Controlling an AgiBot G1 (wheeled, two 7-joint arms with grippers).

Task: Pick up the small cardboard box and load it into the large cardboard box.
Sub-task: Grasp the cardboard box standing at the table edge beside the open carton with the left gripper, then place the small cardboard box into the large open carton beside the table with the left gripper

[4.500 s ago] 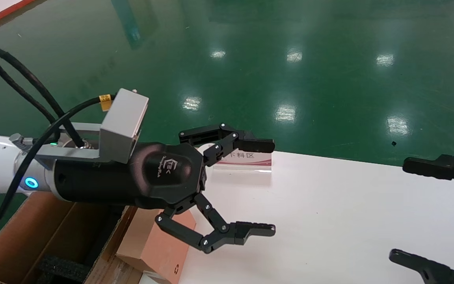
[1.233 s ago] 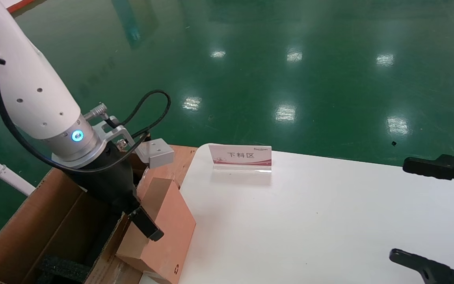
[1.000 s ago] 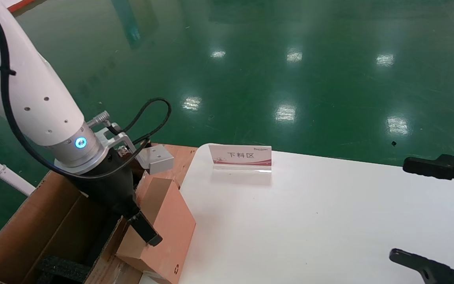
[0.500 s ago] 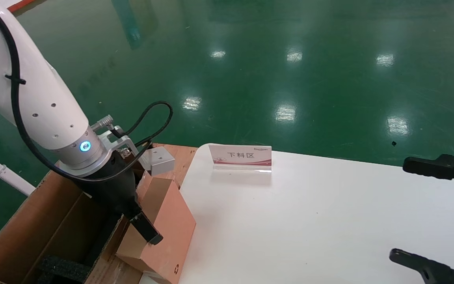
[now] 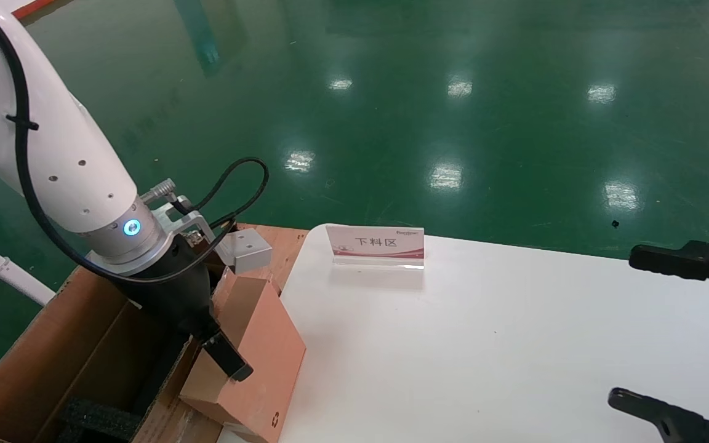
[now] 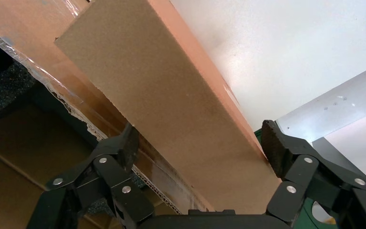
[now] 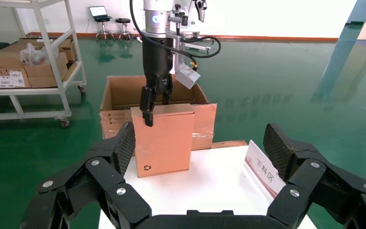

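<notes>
Since 4.5 s ago left tool (image 5: pixel 222 351) lowered astride small cardboard box (image 5: pixel 262 351) | fingers wide, not clamped | box upright at tabletop (image 5: pixel 484 344) edge, against large cardboard box (image 5: pixel 53 351) for transfer | right tool (image 5: pixel 656 332) parked wide

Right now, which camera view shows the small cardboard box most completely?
The right wrist view: the small cardboard box stands upright, its whole front face visible, the left gripper at its top edge. The head view shows it partly cut off; the left wrist view shows only its narrow top.
</notes>
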